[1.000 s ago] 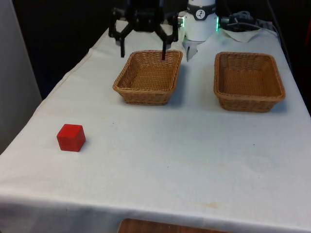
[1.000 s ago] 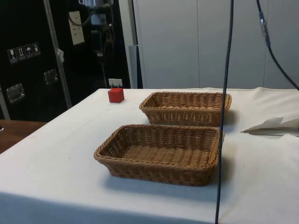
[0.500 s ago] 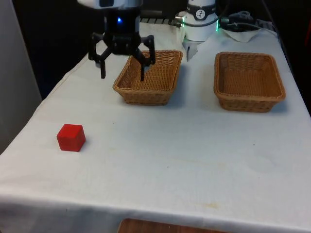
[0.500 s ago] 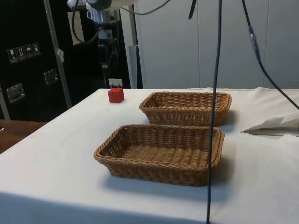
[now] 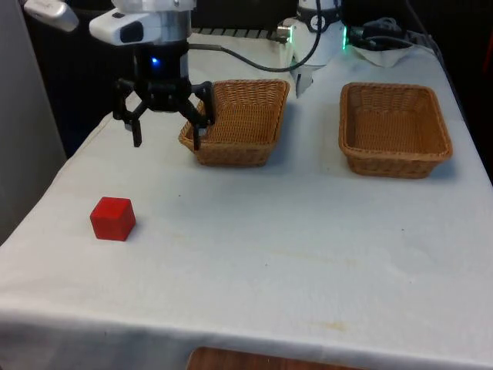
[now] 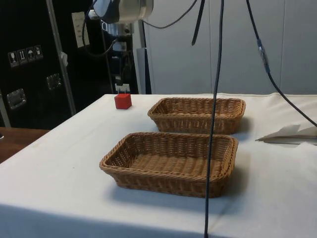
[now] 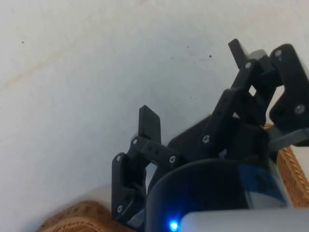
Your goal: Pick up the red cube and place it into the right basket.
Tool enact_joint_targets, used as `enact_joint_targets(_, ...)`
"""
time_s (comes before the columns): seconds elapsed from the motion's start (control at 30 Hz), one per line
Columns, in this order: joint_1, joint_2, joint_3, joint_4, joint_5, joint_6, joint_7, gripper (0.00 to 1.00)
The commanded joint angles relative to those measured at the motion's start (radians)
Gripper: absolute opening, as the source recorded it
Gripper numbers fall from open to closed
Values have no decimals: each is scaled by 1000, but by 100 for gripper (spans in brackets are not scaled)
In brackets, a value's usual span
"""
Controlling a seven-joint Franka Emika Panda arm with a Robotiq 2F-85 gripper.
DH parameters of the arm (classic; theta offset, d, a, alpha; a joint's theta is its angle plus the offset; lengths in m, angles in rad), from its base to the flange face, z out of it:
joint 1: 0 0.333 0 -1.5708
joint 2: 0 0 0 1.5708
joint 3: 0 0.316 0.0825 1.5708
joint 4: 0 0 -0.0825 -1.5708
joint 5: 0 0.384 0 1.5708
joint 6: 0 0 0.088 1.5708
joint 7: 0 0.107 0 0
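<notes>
While the red cube (image 5: 112, 219) sits untouched near the tabletop (image 5: 308, 254) edge, the tool (image 5: 165, 139) hangs spread wide (holding nothing) beside a wicker basket (image 5: 239, 121).

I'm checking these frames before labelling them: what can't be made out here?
- Side view: the gripper is dark against the dark cabinets, so its fingers are hard to trace.
- Side view: the red cube is far off; its lower edge and contact with the cloth are too small to judge.
- Front view: the gripper covers a corner of the left basket.
- Wrist view: a basket is cut off by the picture's edge.
</notes>
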Motion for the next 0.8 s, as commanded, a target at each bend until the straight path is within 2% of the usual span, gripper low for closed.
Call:
enact_joint_targets(0.0, -13, 10, 4, 13, 9, -8, -4, 100)
enact_joint_targets(0.03, -1, 2, -3, 1, 3, 0, -1, 100)
enact_joint_targets(0.07, -19, 16, 3, 18, 16, -8, -7, 100)
enact_joint_targets(0.17, -28, 28, 3, 28, 38, -9, -13, 100)
enact_joint_targets(0.23, -32, 45, -1, 44, 70, -14, -21, 100)
enact_joint_targets(0.27, -20, 40, -12, 30, 67, -2, -21, 100)
enact_joint_targets(0.3, -33, 51, -2, 51, 83, -17, -23, 100)
enact_joint_targets(0.53, -46, 102, -3, 113, 155, -32, -29, 100)
enact_joint_targets(0.57, -34, 102, -14, 103, 164, -20, -32, 100)
enact_joint_targets(0.6, -52, 119, -3, 133, 175, -36, -32, 100)
enact_joint_targets(0.77, -71, 168, -12, 179, 222, -41, -56, 100)
